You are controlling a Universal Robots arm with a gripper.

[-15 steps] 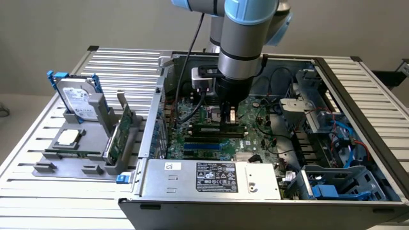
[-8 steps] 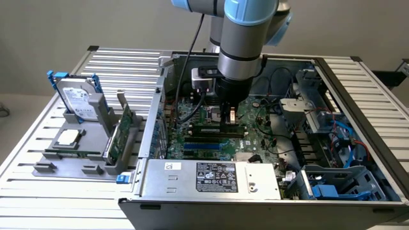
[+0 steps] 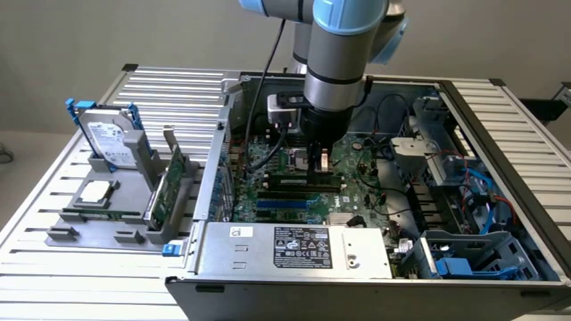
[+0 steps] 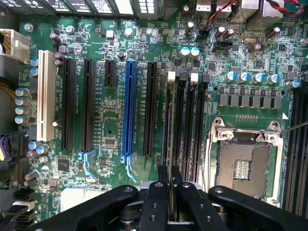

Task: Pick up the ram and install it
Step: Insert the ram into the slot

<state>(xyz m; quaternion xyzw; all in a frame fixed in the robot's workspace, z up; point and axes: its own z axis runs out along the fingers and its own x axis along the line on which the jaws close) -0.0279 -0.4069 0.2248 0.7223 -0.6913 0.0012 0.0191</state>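
**Ram pinched over the memory slots; seating in hand**

Exterior view: the grey and blue robot arm (image 3: 339, 60) reaches down into the open grey metal computer case (image 3: 499, 134); its black two-fingered gripper (image 3: 321, 167) stands low over the green motherboard (image 3: 362, 194); the ram (image 3: 308, 179), a long, narrow green circuit-board stick with dark chips, hangs directly under the jaws and close to the board; I judge the pick-up done and the installing in hand; well apart from the jaws, toward the exterior view's left, a grey parts tray (image 3: 89, 229) carries an upright silver hard drive (image 3: 111, 144), a broad green expansion card (image 3: 170, 184) and a square silver processor chip (image 3: 93, 194).

Wrist view: the gripper (image 4: 170, 173) has its jaws drawn nearly together, pinching the ram (image 4: 169, 134) between them; the stick shows edge-on, a thin line running straight out from the fingertips along a black memory slot whose white latch (image 4: 171, 75) sits at the far end; whether its lower edge has entered that slot I cannot tell; to one side of the jaws lies a long blue expansion slot (image 4: 129, 110), to the other a square silver processor socket (image 4: 245, 159).

As I judge it, the seating calls for the stick's edge to be true to the slot along its whole length; the push should go straight down, without tilt; a skewed press could bind the contacts.
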